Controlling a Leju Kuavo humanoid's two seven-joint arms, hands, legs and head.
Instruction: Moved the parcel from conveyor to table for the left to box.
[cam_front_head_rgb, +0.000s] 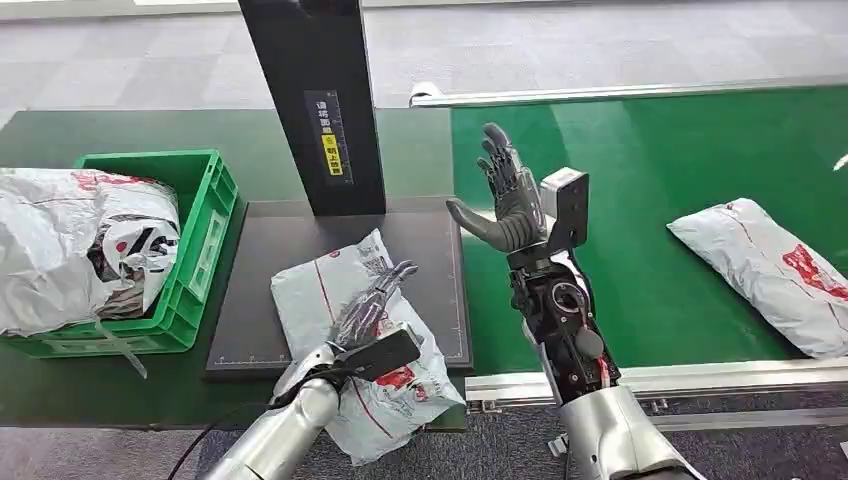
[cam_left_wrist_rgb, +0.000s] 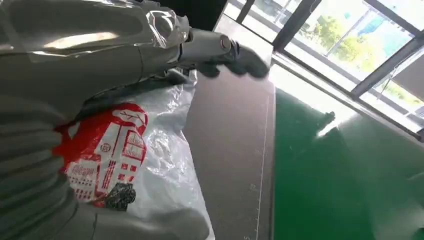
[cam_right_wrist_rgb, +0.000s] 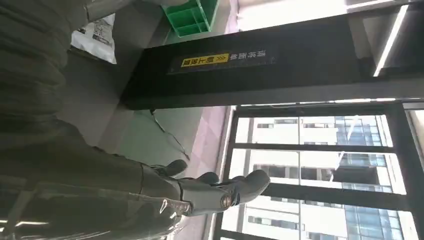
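Parcel (cam_front_head_rgb: 340, 300) lies on dark mat (cam_front_head_rgb: 270, 240) at 6 o'clock of black post (cam_front_head_rgb: 315, 100), near edge overhanging the mat. Left hand (cam_front_head_rgb: 372, 300) rests flat on it, fingers stretched out, not gripping. Right hand (cam_front_head_rgb: 505, 195) raised over green belt (cam_front_head_rgb: 640, 160), fingers apart, empty. 2nd parcel (cam_front_head_rgb: 770, 270) at 3 o'clock on belt; green crate (cam_front_head_rgb: 205, 215) w/ bags at 9 o'clock

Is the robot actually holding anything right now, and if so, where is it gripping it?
The left robot hand lies on top of the parcel on the table; whether it grips it cannot be told. The right robot hand is raised, fingers spread, holding nothing.
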